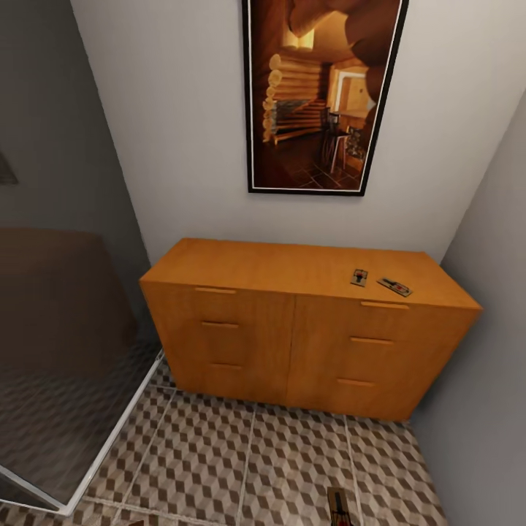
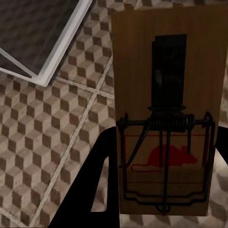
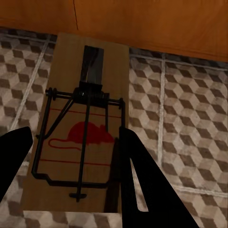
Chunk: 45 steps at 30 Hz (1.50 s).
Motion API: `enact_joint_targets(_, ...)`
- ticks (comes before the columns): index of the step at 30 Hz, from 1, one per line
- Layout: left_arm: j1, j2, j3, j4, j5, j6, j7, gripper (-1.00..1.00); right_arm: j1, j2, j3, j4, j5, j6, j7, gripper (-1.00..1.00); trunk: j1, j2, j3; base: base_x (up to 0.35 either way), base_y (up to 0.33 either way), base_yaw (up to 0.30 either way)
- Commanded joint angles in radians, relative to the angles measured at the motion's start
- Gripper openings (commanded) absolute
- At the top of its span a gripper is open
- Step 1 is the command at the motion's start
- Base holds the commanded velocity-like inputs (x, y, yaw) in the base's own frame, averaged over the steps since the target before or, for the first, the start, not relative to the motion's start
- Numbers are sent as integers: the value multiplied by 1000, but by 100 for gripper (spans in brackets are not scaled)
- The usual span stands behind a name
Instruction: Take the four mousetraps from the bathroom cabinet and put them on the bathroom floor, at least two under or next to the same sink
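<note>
left gripper [image 2: 156,190]: in the left wrist view we see its dark fingers [image 2: 95,190] either side of a mousetrap [image 2: 166,95], clamped on the board's edges; the trap sits flat between them, red mouse print facing the camera.
right gripper [image 3: 71,161]: in the right wrist view we see its dark fingers [image 3: 137,180] closed on a second mousetrap [image 3: 85,118], one finger at each long edge, wire spring and bar on the upper face.
traps on cabinet: in the head view we note two more mousetraps on the cabinet [image 1: 292,321] top, toward its right end; the smaller-looking one [image 1: 359,277] lies just beside the angled one [image 1: 394,286], apart, both near the front edge.
bottom of head view: part of a trap [image 1: 340,508] shows at the lower edge, above the tiles; we cannot tell from this view what carries it.
edges: the cabinet's right end stands close to the grey side wall [image 1: 489,329]; its left end is near the glass shower wall [image 1: 66,329] with its white frame [image 2: 61,52].
open room: bare bathroom floor [image 1: 219,460] lies in front of the cabinet.
surface: cube-pattern tiles in brown, beige and cream, pale grout lines.
room: white back wall; a framed picture [image 1: 321,95] hangs above the cabinet.
</note>
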Motion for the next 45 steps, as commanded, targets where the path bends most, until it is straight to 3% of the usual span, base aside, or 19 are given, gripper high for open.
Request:
enact_joint_targets(1,-1,-1,-6,3,-6,-1,12,-100,0,0,6,0,3,-1,-9,-100,0,0,-1,0,0,280)
enact_joint_targets(45,-1,-1,-6,3,-6,1,10,-100,0,1,7,2,2,0,-9,-100,0,0,-1,0,0,291)
